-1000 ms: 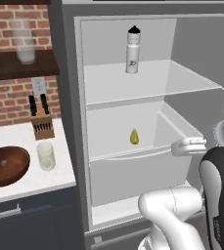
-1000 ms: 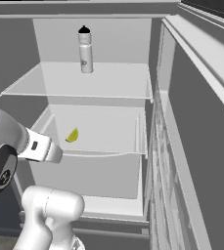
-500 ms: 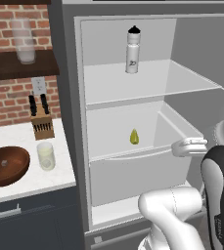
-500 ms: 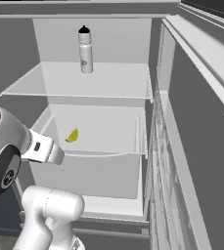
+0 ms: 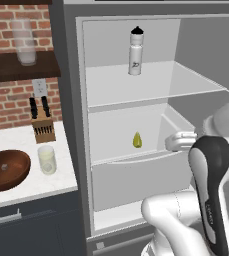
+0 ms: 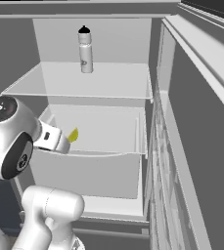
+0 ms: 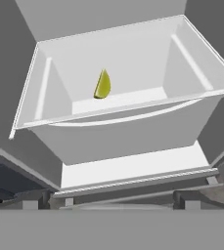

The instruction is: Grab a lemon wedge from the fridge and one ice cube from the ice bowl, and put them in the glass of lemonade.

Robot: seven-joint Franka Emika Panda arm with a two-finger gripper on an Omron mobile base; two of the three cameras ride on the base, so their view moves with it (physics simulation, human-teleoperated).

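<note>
The fridge (image 5: 151,85) stands open, showing its white shelves. The lemon wedge (image 5: 136,140) is small and yellow-green and stands in the white drawer (image 7: 133,127) below the glass shelf. It also shows in the right base view (image 6: 73,135) and at the back of the drawer in the hand view (image 7: 102,85). My gripper (image 5: 173,142) hovers at the drawer's front right, short of the wedge, open and holding nothing. On the counter to the left sit the brown ice bowl (image 5: 6,170) and the glass of lemonade (image 5: 47,159).
A white bottle (image 5: 135,44) stands on the fridge's upper shelf. A knife block (image 5: 42,127) is behind the glass, and a tall clear glass (image 5: 24,42) sits on the wall shelf. The open fridge door (image 6: 196,146) bounds the right side.
My hand has crept slightly closer to the drawer and the lemon wedge. Everything else stays where it was.
</note>
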